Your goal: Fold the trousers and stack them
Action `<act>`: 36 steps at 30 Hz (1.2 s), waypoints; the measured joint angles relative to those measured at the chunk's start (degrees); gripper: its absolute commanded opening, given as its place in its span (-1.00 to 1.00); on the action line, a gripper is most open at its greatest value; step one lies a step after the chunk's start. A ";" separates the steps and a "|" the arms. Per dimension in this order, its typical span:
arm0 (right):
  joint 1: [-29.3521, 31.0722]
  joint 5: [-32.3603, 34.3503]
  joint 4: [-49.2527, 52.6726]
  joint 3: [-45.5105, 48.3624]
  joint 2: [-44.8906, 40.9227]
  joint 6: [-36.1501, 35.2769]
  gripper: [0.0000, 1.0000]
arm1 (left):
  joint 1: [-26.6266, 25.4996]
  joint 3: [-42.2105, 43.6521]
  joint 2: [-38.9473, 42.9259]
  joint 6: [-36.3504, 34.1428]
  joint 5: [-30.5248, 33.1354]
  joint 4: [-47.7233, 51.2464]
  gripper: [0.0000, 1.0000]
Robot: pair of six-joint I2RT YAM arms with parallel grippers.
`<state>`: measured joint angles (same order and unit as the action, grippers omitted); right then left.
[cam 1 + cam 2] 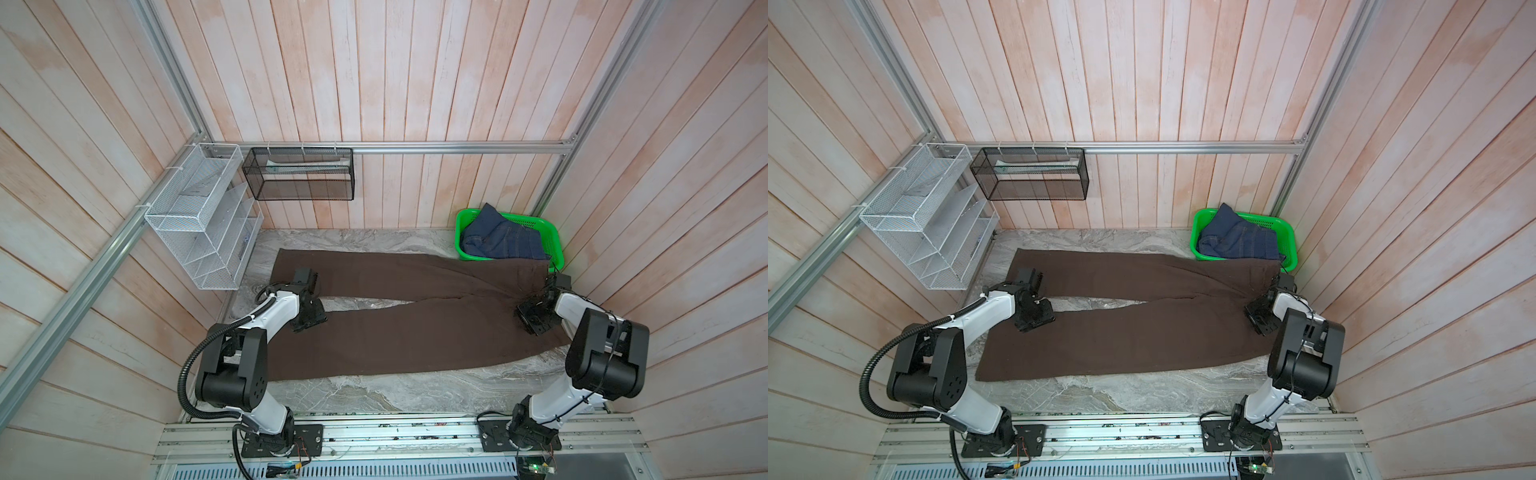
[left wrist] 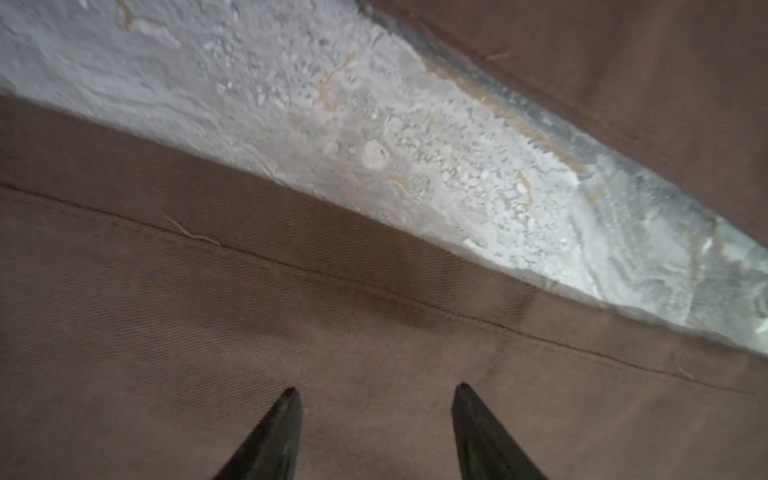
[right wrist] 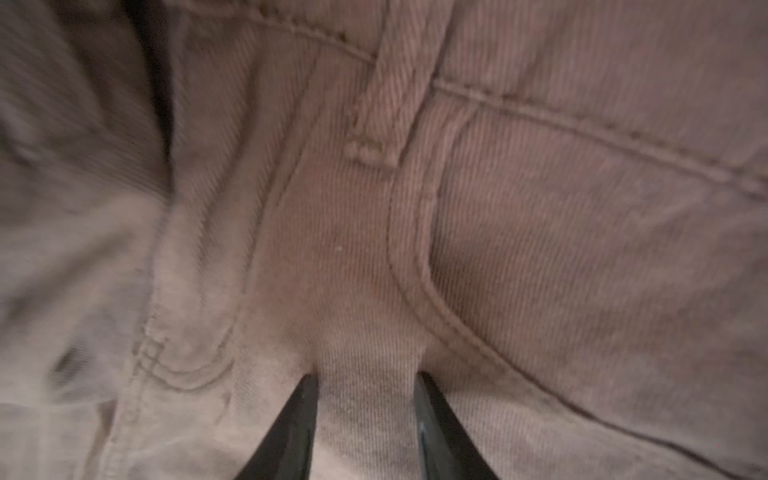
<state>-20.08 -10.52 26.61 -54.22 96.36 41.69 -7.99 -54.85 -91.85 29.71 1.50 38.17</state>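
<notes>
Trousers (image 1: 415, 328) spread flat on bench (image 1: 374, 395); left fingers (image 2: 286, 432) apart over a leg, right fingers (image 3: 299, 424) part open over waist fabric.

Grey marble-patterned tabletop (image 1: 415, 395), brown trousers (image 1: 415, 336) spread flat along it, green basket (image 1: 555, 249) at far right corner
</notes>
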 measured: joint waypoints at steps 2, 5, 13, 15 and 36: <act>-0.37 -0.55 -0.17 -0.07 0.31 0.24 -0.22 | 0.04 1.29 0.00 0.85 0.55 -0.66 0.24; -0.98 -1.03 -1.38 2.01 -0.94 0.37 -0.22 | 0.07 2.34 0.02 1.86 2.14 -0.66 0.26; -1.16 3.54 3.65 14.69 -15.89 1.90 -0.21 | 1.75 1.27 4.26 2.67 6.34 1.66 0.29; -1.73 5.09 7.85 15.74 -18.18 1.88 -0.21 | 2.34 0.11 6.16 2.64 6.99 2.67 0.29; -1.84 6.14 8.96 6.58 -7.32 4.20 -0.23 | 7.32 1.86 3.39 0.70 8.41 2.75 0.28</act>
<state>-21.91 -4.38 35.57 -47.64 89.03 45.89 -0.67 -52.99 -88.47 30.41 9.91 40.93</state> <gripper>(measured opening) 0.387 0.642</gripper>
